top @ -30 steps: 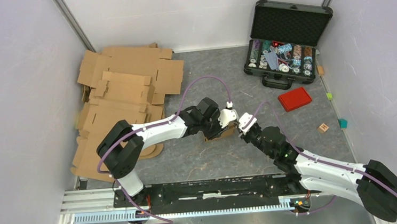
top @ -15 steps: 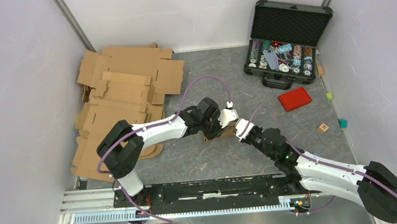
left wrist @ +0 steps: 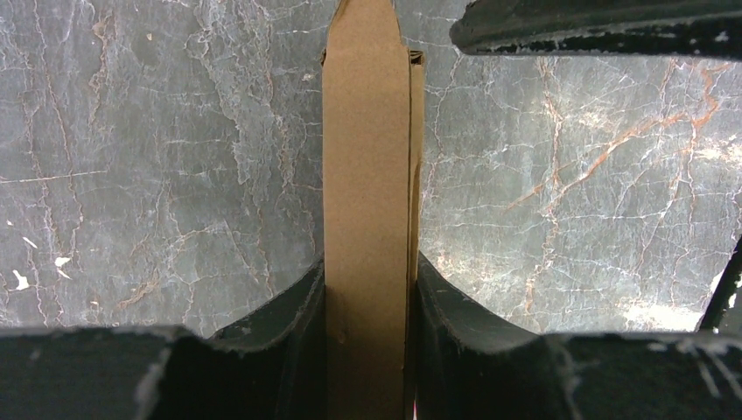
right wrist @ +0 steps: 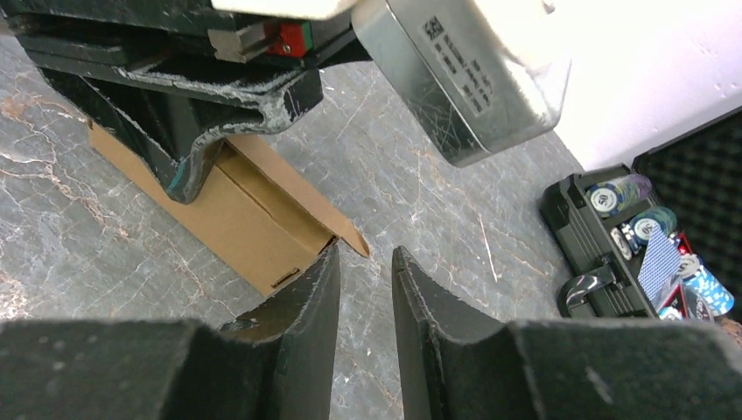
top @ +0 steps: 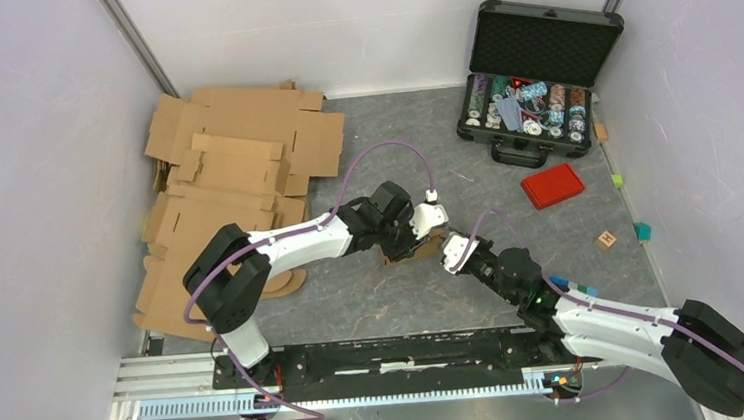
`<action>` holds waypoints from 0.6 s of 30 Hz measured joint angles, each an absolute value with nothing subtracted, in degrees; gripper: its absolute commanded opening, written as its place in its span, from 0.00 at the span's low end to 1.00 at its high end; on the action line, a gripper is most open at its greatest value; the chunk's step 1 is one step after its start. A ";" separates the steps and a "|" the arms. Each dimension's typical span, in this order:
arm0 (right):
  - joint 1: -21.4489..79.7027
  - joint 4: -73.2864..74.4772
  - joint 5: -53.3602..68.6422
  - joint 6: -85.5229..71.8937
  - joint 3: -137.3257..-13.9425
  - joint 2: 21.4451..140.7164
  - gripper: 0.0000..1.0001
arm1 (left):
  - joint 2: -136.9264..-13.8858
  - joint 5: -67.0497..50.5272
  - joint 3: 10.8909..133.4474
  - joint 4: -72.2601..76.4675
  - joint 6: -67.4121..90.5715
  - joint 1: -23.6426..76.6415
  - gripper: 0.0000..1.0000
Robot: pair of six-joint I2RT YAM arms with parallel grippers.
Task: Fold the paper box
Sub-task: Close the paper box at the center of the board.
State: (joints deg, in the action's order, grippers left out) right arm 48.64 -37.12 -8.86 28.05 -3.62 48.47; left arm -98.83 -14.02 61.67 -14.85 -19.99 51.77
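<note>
The small plain brown cardboard paper box (right wrist: pixel 245 223) stands on the grey marbled surface (top: pixel 385 299), well apart from the open black hard-shell case (top: pixel 546 48), out toward that case's near left. The left fingers (left wrist: pixel 289 315) come over the box from the side away from the case and pinch one upright cardboard wall, a doubled layer clamped between them. The right fingers (right wrist: pixel 306 315) sit low on the case side of the box, spread by a narrow gap with nothing in it. Their tips are just beside the pointed corner of a flap (right wrist: pixel 346 236) that juts from the box; whether they touch it is unclear. A red rectangular lid (top: pixel 553 186) lies near the case's front. Flat brown cardboard sheets (top: pixel 235 171) are piled far to the case's left.
</note>
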 measured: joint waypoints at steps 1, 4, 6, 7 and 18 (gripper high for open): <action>48.64 -37.76 -8.62 28.42 -3.62 48.64 0.33 | -98.83 -14.04 61.67 -14.87 -19.99 51.77 0.19; 48.64 -38.76 -7.55 29.85 -3.77 50.06 0.33 | -98.83 -14.06 61.67 -14.90 -20.01 51.77 0.19; 48.64 -38.54 -6.85 31.07 -4.08 51.13 0.35 | -98.83 -14.06 61.67 -14.90 -20.01 51.77 0.19; 48.64 -38.46 -6.42 31.81 -4.16 51.42 0.35 | -98.83 -14.06 61.67 -14.90 -20.03 51.77 0.19; 48.64 -40.07 -4.99 36.64 -4.05 52.31 0.34 | -98.83 -14.37 61.95 -15.57 -20.03 51.77 0.18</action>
State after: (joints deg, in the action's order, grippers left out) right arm 48.64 -40.07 -4.99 36.64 -4.05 52.31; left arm -98.83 -14.37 61.95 -15.57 -20.03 51.77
